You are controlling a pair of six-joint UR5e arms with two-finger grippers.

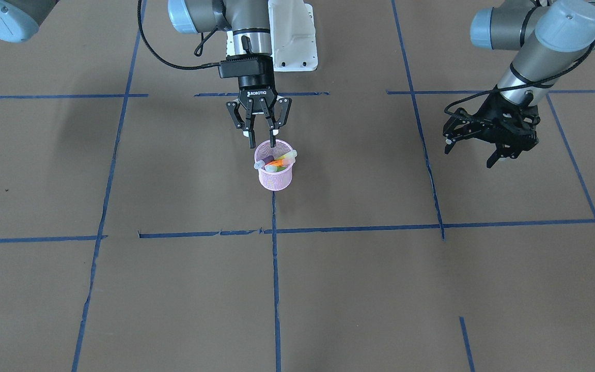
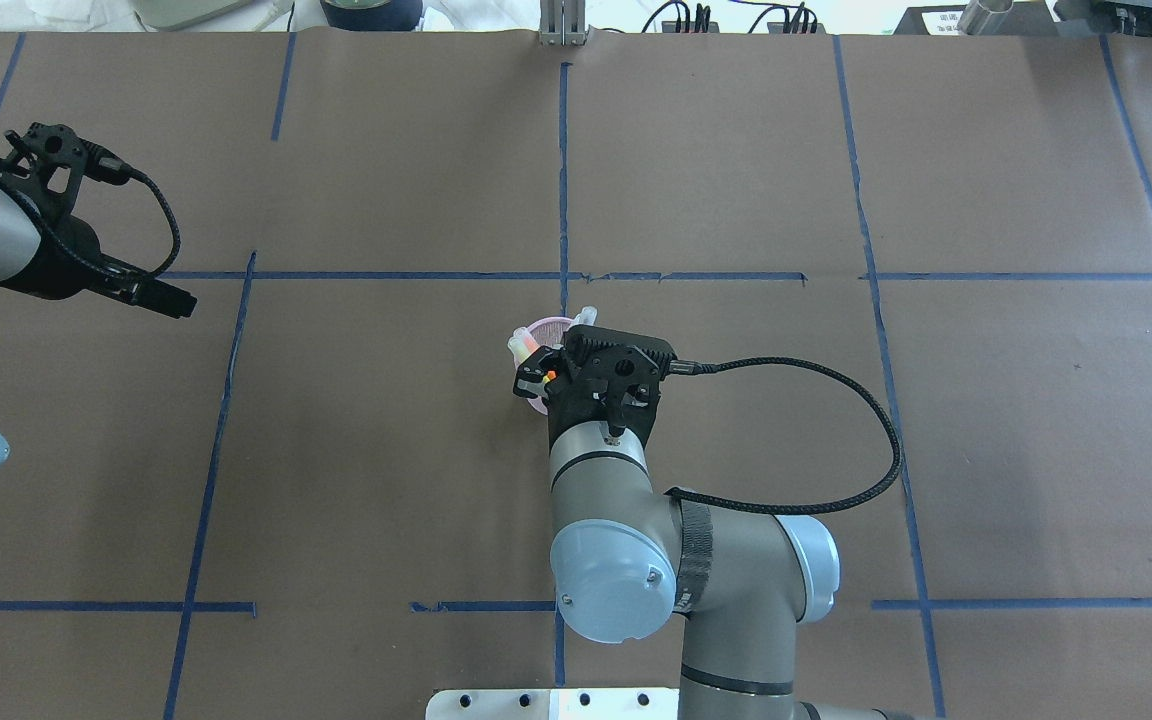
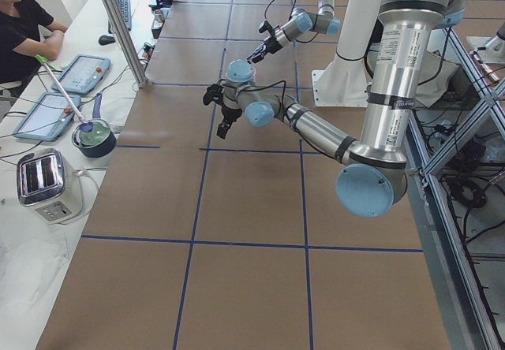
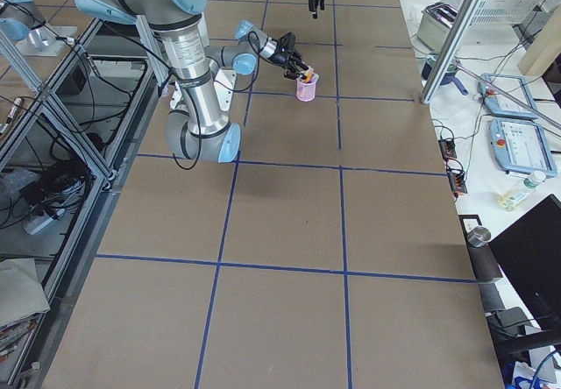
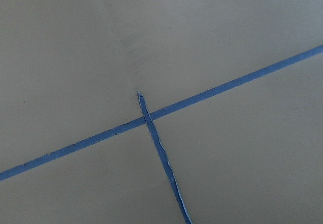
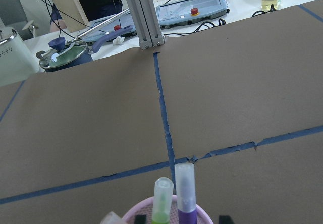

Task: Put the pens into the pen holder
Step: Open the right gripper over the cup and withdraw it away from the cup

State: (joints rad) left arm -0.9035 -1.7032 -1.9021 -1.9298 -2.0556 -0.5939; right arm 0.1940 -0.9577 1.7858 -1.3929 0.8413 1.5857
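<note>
Exterior front-facing shows it best: the right gripper [image 1: 261,137] hangs straight down over the holder [image 1: 275,178], jaws partly open with nothing between them. Its fingertips sit at about rim height on the robot's side of the cup. I can't tell whether one brushes the mesh.

From the right wrist camera, the two fingertips [image 6: 224,218] just show at the bottom edge. The green pen [image 6: 162,196] and the purple pen [image 6: 184,191] stand between them, cap ends up, poking out past the pink rim. A third pale cap shows at the lower left. In the front view that one reads as the orange pen [image 1: 278,165], leaning across the cup with the others.

So all four pens [image 1: 276,161] are inside the holder, none gripped. The holder stands upright near the middle of the table [image 1: 173,289], right on a line of blue tape [image 1: 273,217].

The left gripper [image 1: 470,151] is well apart, off to the robot's left, low over the brown paper. Its fingers look spread and empty. Its own camera shows only paper and crossing tape.

To my eye the collecting is done, since every pen I can count is in the cup. What seems left is for the right arm to lift away cleanly. With the caps so near its fingers, a sideways pull could tip the light cup, so straight up looks safest.
</note>
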